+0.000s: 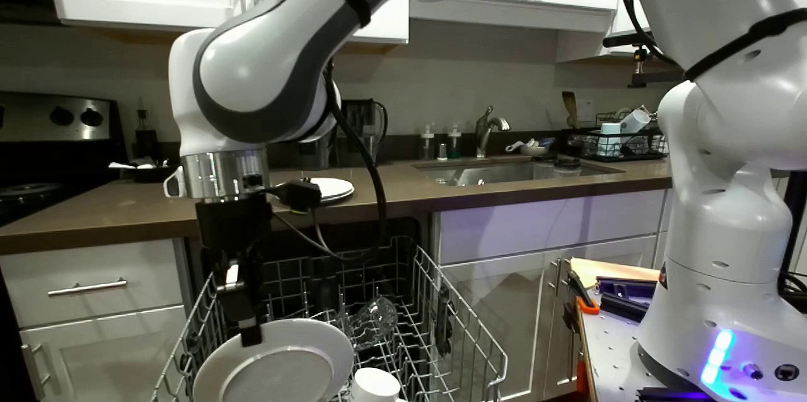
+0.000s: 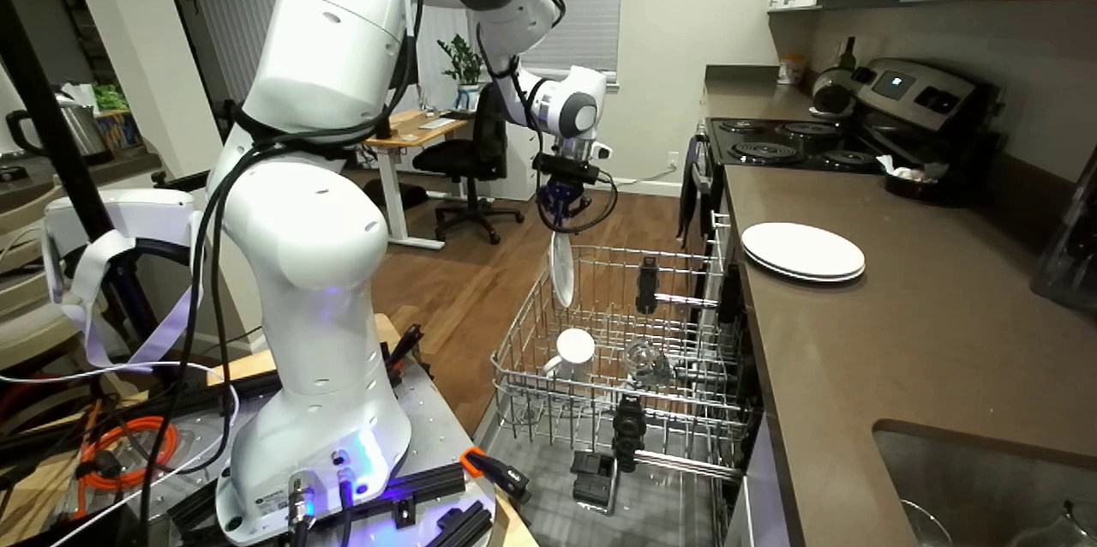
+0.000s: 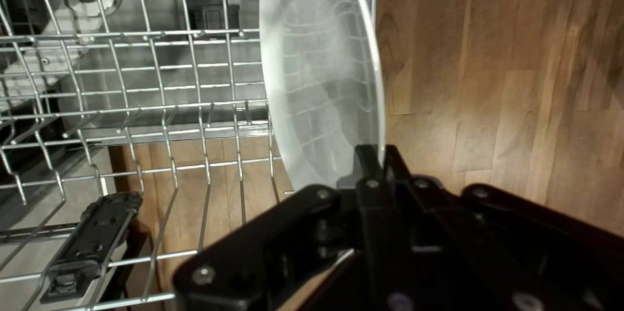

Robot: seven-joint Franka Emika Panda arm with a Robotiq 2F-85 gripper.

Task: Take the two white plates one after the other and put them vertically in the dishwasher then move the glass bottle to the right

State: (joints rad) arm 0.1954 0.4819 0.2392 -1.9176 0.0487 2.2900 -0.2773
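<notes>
My gripper (image 1: 251, 330) is shut on the rim of a white plate (image 1: 284, 367); it also shows in an exterior view (image 2: 561, 225). The plate hangs on edge, nearly vertical, at the outer side of the dishwasher rack (image 1: 470, 313). In the wrist view the rim runs between the fingertips (image 3: 381, 155) and the plate (image 3: 317, 72) stands beside the wires. I cannot tell whether it touches the rack. More white plates (image 2: 803, 249) lie stacked flat on the counter. A clear glass vessel (image 1: 375, 320) lies tilted in the rack; I cannot tell whether it is the glass bottle.
A white cup (image 2: 574, 345) sits in the rack close to the held plate. The brown counter (image 2: 926, 315) runs along the rack's inner side. A stove (image 2: 788, 140) and a dark green bottle (image 2: 848, 54) are farther back. Wooden floor (image 3: 497, 82) lies outside the rack.
</notes>
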